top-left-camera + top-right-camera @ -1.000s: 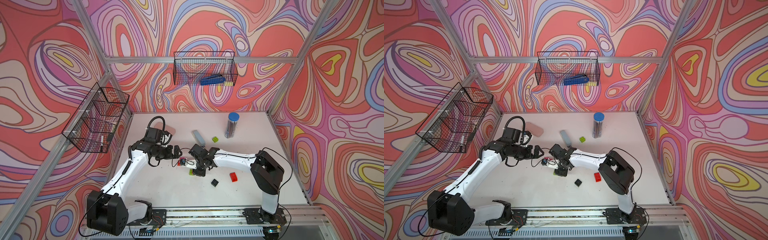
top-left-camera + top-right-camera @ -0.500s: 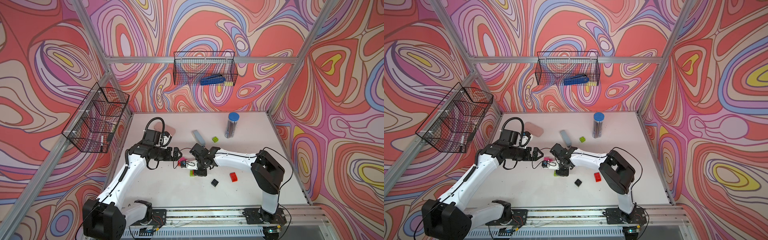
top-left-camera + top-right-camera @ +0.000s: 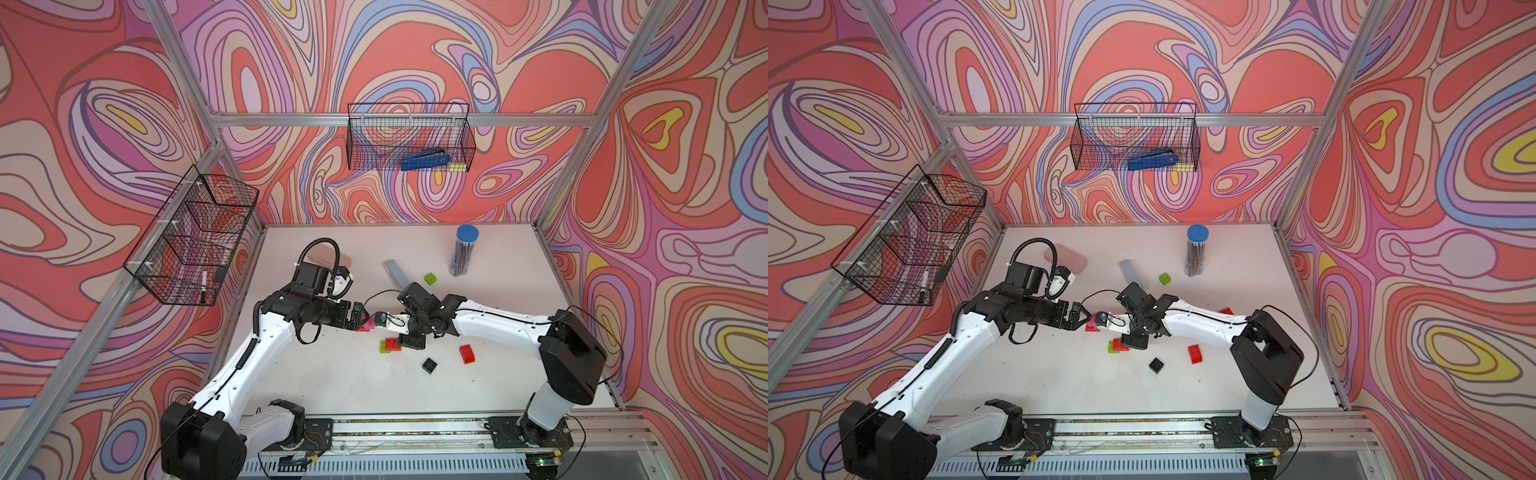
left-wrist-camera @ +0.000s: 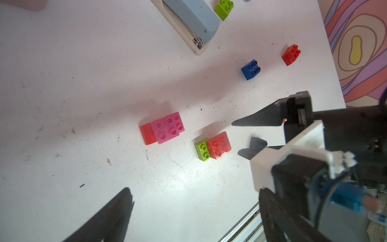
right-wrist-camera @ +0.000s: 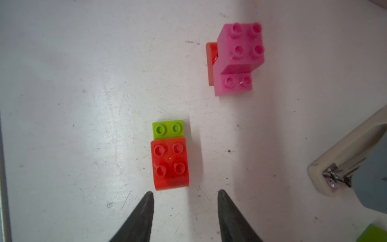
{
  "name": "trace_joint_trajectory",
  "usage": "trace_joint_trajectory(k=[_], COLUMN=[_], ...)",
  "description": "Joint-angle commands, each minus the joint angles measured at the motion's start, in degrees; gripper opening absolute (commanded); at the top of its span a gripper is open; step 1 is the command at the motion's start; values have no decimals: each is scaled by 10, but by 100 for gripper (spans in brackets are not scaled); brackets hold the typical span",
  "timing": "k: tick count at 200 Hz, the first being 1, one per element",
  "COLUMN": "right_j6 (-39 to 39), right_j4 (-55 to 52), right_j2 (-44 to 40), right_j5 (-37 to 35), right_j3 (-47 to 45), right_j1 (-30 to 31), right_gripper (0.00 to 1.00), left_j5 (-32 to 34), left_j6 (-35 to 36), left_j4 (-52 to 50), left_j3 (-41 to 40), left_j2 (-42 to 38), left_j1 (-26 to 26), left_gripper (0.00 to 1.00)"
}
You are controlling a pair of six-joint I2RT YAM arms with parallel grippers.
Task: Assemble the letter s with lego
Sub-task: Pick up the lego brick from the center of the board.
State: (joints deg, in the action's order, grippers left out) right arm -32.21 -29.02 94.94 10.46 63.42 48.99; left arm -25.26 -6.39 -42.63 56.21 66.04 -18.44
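The white table (image 3: 332,386) is carrying the lego in two part-built groups at its middle, and both arms are reaching in over them from opposite sides. In my judgement the groups are lying close together so that they can be joined as successive bends of the S, which is not yet formed.

The left tool (image 3: 360,318) is standing wide and grasping nothing. The pink-and-red cluster (image 4: 167,127) is lying ahead of it, apart from the two fingers (image 4: 113,218) showing in its wrist view. The right tool (image 5: 185,191) is standing released, with nothing sitting between its parted jaws. The red-and-lime pair (image 5: 169,161) is lying just beyond its tips, flat and studs-up, apparently placed for the next press.

The cluster is lying further ahead of the right tool and off to one side. It is showing a pink four-stud brick stacked on a lower pink brick, with two studs exposed on the tool's side and a red brick against its flank. The pair is showing a translucent red four-stud brick, rounded on the edge facing the tool, overlapping a lime one whose two far studs are showing.

Loose stock is lying back along the right arm: a long red brick (image 3: 467,354), a black brick (image 3: 429,365), a blue brick (image 4: 250,69) and a small red brick (image 4: 291,55). A loose lime brick (image 4: 224,8) is lying beside the grey-blue stapler (image 4: 194,23).
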Motion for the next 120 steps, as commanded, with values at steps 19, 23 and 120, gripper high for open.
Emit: trace_joint_trajectory(k=[19, 23, 120], right_j6=[144, 160, 388], right_j4=[150, 165, 285], right_j2=[-109, -119, -226], right_j5=[57, 62, 131], right_j3=[-116, -127, -250], right_j1=[-45, -48, -126], right_gripper=[58, 58, 80], left_j5=[48, 51, 32], left_j6=[112, 122, 347], left_j4=[-18, -19, 46], left_j3=[-20, -20, -99], left_j2=[-24, -25, -30], left_j1=[-65, -73, -177], left_gripper=[89, 88, 82])
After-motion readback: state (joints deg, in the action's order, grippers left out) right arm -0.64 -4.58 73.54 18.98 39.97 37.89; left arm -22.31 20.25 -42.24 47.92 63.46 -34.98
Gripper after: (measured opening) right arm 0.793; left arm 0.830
